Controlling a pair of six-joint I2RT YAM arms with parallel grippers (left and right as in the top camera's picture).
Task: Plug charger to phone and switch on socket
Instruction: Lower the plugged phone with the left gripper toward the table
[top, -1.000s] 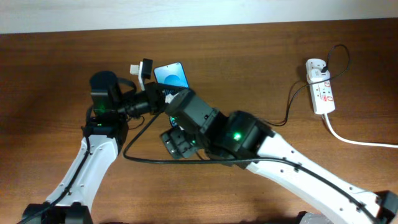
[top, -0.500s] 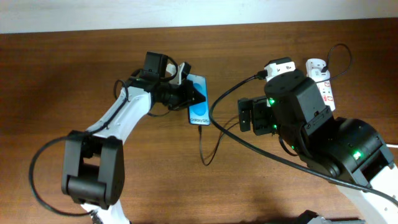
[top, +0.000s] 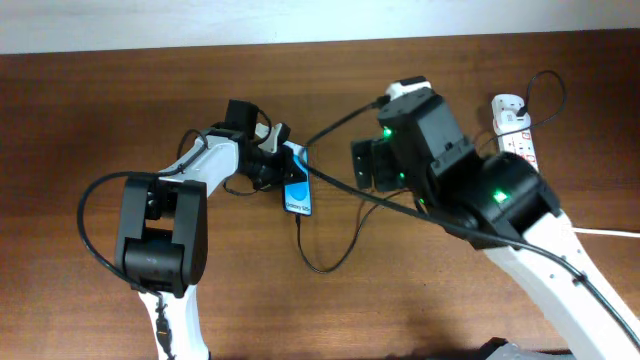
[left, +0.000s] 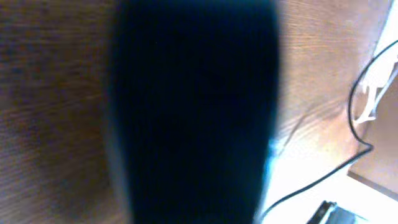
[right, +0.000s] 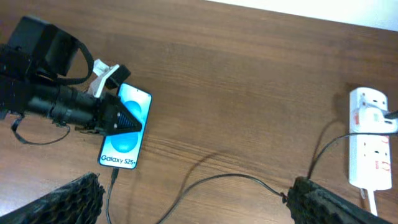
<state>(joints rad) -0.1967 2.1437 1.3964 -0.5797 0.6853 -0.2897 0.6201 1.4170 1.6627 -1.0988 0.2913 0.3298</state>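
Right hand (right: 198, 198) hangs above the surface, fingers spread wide, empty. Left hand (top: 277, 163) rests at the phone (right: 124, 146); its grip cannot be determined. The charger (right: 113, 179) tip meets the phone's lower edge. The socket (right: 368, 143) lies well apart. Risk: slack cable may snag the right arm during the reach, pulling the connector loose.

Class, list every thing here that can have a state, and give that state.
phone: screen lit, lying face up
charger: tip at the phone's bottom edge, apparently plugged in
socket: switch position too small to tell
left claw: over the phone, closed, grip on it unclear
right claw: open, empty
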